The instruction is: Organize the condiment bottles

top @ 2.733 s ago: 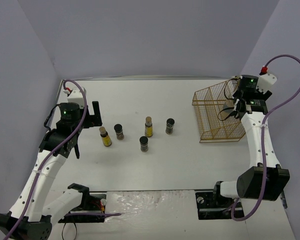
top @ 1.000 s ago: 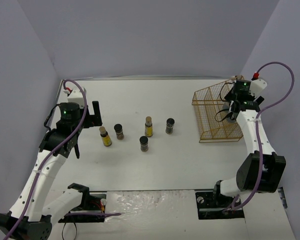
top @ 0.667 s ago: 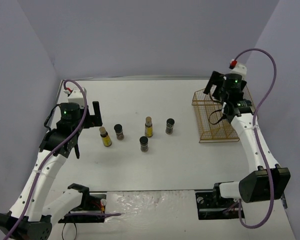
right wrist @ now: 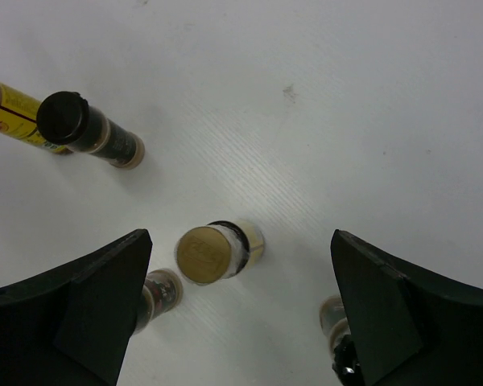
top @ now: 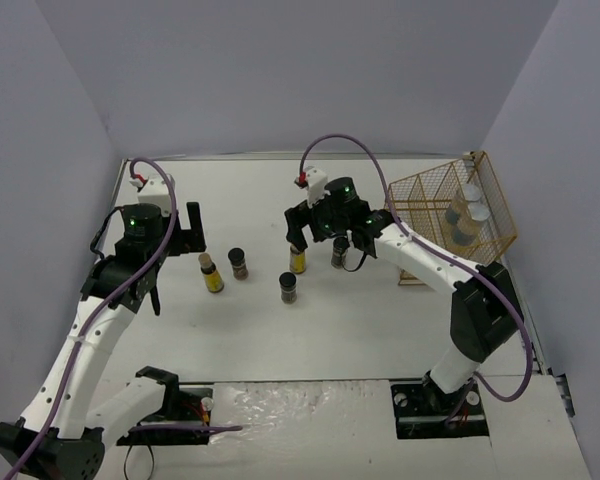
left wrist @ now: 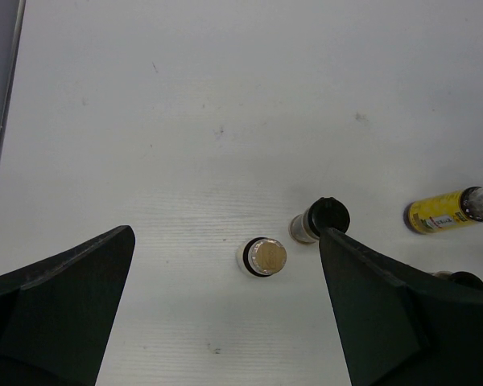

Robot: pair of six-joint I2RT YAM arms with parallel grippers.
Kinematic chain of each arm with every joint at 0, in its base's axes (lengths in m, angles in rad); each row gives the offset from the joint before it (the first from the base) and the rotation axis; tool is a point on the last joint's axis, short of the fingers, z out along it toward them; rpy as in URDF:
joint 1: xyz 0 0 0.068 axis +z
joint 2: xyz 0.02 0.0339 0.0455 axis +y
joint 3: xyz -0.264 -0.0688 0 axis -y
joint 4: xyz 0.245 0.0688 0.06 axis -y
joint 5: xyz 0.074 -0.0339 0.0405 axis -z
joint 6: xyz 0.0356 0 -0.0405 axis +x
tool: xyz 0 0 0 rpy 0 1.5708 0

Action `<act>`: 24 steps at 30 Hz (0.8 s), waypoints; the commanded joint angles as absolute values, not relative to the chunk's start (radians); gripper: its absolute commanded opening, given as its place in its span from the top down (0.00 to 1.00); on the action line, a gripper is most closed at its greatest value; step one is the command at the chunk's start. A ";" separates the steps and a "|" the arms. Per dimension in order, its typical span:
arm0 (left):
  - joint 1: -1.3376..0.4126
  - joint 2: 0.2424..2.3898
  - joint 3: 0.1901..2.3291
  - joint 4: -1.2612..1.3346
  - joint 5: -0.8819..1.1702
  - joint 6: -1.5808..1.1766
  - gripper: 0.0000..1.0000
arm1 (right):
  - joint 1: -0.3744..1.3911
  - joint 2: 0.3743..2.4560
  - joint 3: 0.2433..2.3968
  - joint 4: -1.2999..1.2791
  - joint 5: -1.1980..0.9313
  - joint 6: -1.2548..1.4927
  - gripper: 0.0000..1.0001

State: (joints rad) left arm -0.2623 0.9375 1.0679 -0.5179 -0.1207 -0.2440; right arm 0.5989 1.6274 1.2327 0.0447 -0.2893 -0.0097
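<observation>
Shifted since earlier: right arm, off the basket and over to centre frame. At left, left gripper (top: 190, 232) spread wide, empty, beside left yellow bottle (top: 211, 273) and left dark bottle (top: 238, 263). At centre, right gripper (top: 323, 238) agape, holding nothing, above front dark bottle (top: 288, 287), centre yellow bottle (top: 298, 260), right dark bottle (top: 339, 254). At right, clear bottles (top: 468, 205) upright inside wire basket (top: 420, 185).

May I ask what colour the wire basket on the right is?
Gold wire basket; best in top external view.
</observation>
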 commanded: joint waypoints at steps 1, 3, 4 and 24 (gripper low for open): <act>-0.258 0.940 1.091 -0.453 -0.120 -0.255 0.03 | 0.650 1.637 1.247 0.165 -0.294 -0.038 0.10; -0.258 0.940 1.091 -0.453 -0.118 -0.256 0.03 | 0.667 1.652 1.241 0.176 -0.285 -0.035 0.12; -0.258 0.940 1.091 -0.453 -0.118 -0.256 0.03 | 0.677 1.658 1.239 0.180 -0.276 -0.035 0.14; -0.258 0.943 1.091 -0.451 -0.107 -0.261 0.03 | 0.711 1.669 1.161 0.209 -0.154 -0.024 0.63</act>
